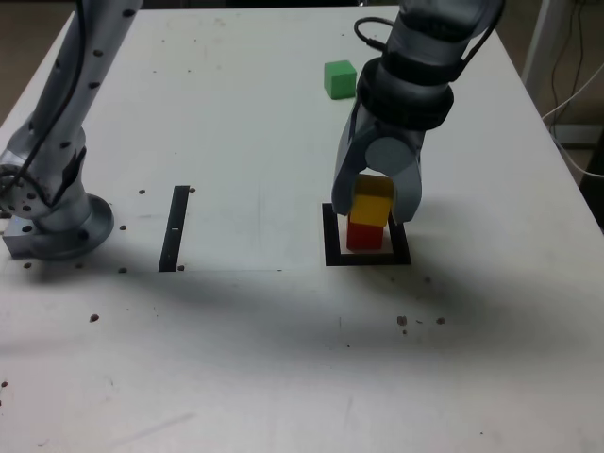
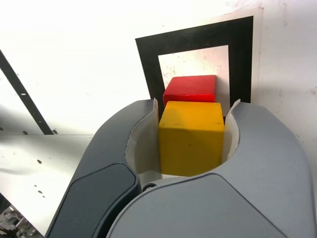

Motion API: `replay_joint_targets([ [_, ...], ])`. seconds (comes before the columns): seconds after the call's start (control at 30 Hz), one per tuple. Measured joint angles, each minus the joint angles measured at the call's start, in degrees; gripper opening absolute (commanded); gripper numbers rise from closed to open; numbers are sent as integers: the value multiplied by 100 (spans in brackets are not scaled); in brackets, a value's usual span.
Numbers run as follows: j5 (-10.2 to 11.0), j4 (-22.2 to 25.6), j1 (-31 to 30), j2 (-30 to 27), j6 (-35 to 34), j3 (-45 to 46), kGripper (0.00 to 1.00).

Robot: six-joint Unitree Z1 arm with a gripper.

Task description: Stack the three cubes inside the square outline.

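Observation:
The red cube (image 1: 365, 236) sits inside the black square outline (image 1: 330, 247) on the white table. Directly above it is the yellow cube (image 1: 372, 202), and my gripper (image 1: 375, 203) is shut on the yellow cube's sides. From the exterior view the yellow cube appears to rest on or just over the red one; contact cannot be told. The wrist view shows the yellow cube (image 2: 190, 136) clamped between the pale pads (image 2: 143, 139), with the red cube (image 2: 190, 88) and the square outline (image 2: 148, 64) beyond it. The green cube (image 1: 340, 79) lies alone farther back on the table.
A thin black strip (image 1: 175, 228) lies on the table at the exterior view's left of the outline. The arm's base (image 1: 57, 226) stands at the exterior view's left edge. Small dark specks dot the tabletop.

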Motion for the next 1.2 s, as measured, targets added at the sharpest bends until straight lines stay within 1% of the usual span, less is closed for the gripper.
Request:
replay_joint_targets([
  [0.03, -2, -10, 10, 0, 3, 10, 35],
  [0.07, -3, -20, 20, -1, 5, 24, 43],
  [0.1, -5, -30, 25, -3, 7, 39, 53],
  [0.13, -5, -42, 31, -9, 11, 67, 67],
  [0.2, -5, -58, 40, -19, 17, 104, 87],
  [0.23, -5, -63, 45, -21, 21, 121, 94],
  [0.27, -5, -71, 50, -17, 25, 157, 98],
  [0.3, -5, -80, 56, 5, 30, 190, 99],
  [0.57, -2, -133, 61, -18, 35, 261, 100],
  [0.63, 34, -145, 61, -78, 35, 289, 100],
  [0.73, 153, -146, 61, -228, 35, 361, 100],
  [0.87, 409, -128, 61, -544, 41, 476, 100],
  [1.03, 665, -28, 171, -830, 159, 527, 100],
  [1.2, 777, 18, 495, -937, 390, 528, 100],
])
